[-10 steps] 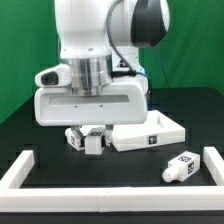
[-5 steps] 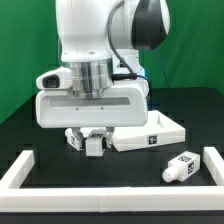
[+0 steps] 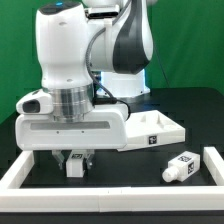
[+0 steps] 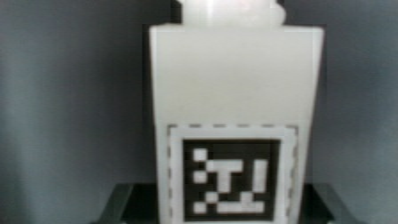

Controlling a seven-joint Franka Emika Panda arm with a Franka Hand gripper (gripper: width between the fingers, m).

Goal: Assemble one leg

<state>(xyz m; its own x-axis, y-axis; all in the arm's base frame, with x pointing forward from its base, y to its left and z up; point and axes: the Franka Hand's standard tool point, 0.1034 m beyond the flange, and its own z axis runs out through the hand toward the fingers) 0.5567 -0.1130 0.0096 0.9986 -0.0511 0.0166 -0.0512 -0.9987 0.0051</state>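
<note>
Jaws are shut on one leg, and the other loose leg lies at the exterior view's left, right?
No. The loose leg lies at the exterior view's right, as the exterior view shows. The gripper is indeed shut on the held leg.

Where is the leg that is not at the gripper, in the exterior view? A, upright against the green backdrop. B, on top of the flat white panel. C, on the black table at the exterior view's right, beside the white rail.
C: the loose leg lies on the black table beside the white rail, in front of the flat panel and not on it.
</note>
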